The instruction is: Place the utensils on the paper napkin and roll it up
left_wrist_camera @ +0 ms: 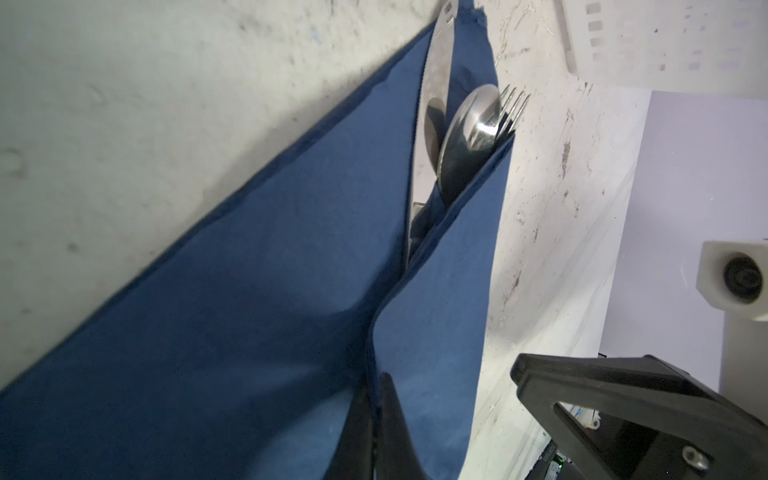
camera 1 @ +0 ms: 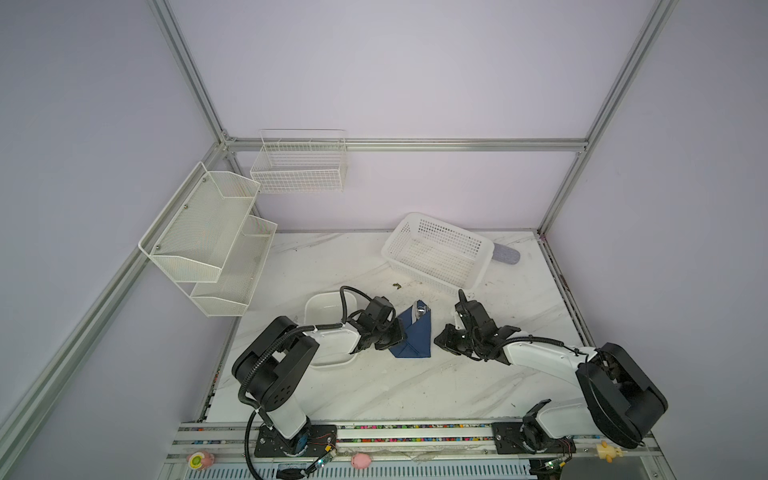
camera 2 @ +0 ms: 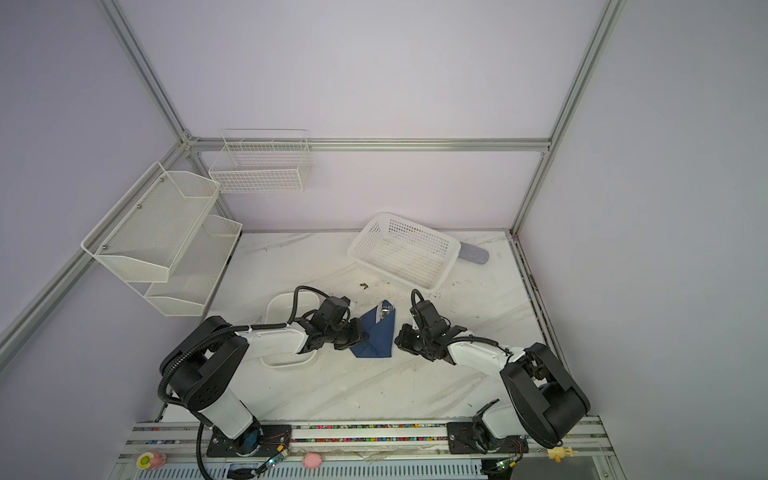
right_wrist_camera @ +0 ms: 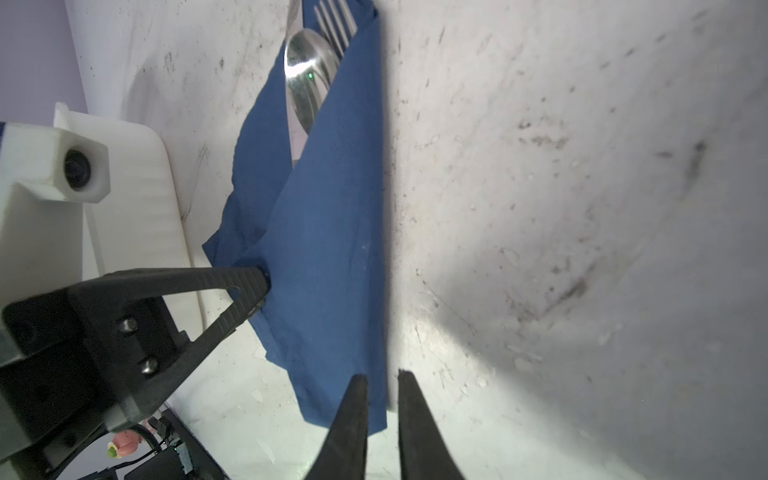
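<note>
left gripper [left_wrist_camera: 376,388] tight on paper napkin [left_wrist_camera: 249,291] edge

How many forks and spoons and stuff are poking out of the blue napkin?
3. The knife lies longest along the paper napkin fold, the spoon sits beside it, and the fork peeks out from behind the spoon. Folds could hide more.

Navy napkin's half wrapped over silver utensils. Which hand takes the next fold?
Probably left: the left hand is shut on a loose flap of the navy paper napkin; the right hand holds nothing beside the folded edge.
</note>
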You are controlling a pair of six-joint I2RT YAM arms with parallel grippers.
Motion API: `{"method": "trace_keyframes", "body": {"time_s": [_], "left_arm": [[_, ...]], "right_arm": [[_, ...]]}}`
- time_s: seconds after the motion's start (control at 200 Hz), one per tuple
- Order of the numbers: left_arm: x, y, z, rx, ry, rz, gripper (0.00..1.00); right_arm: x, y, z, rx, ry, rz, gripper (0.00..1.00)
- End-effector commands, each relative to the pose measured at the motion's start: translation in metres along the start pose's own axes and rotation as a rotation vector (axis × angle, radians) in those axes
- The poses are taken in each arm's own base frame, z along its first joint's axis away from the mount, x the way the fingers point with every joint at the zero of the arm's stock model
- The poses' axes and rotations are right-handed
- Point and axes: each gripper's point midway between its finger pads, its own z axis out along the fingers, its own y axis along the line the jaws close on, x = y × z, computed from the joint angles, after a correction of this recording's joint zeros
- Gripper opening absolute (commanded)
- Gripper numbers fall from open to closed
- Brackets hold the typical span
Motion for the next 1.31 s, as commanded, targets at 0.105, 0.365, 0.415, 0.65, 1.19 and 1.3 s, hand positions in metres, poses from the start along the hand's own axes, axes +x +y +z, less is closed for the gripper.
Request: {"method": "trace_keyframes", "body": {"time_s": [0.105, 0.365, 0.415, 0.65, 1.19, 1.3], "left_arm": [[0.003, 0.017, -0.003, -0.04, -0.024, 0.027, 0.0], [0.01, 0.03, -0.001, -0.084, -0.012, 0.031, 0.0], [0.011, 0.031, 0.0, -0.088, -0.009, 0.032, 0.0], [0.015, 0.036, 0.001, -0.107, -0.003, 0.036, 0.0], [0.016, 0.038, -0.002, -0.13, -0.002, 0.052, 0.0], [0.017, 0.038, -0.002, -0.13, 0.001, 0.051, 0.0]], "right_arm": [[-0.005, 0.014, -0.002, -0.053, -0.008, -0.027, 0.17], [0.005, 0.031, -0.003, -0.159, 0.037, -0.043, 0.14], [0.009, 0.034, -0.003, -0.179, 0.05, -0.046, 0.12], [0.038, 0.042, 0.011, -0.188, 0.139, -0.086, 0.1], [0.054, 0.013, 0.042, -0.05, 0.207, -0.101, 0.07], [0.048, 0.026, 0.033, -0.072, 0.192, -0.127, 0.07]]}}
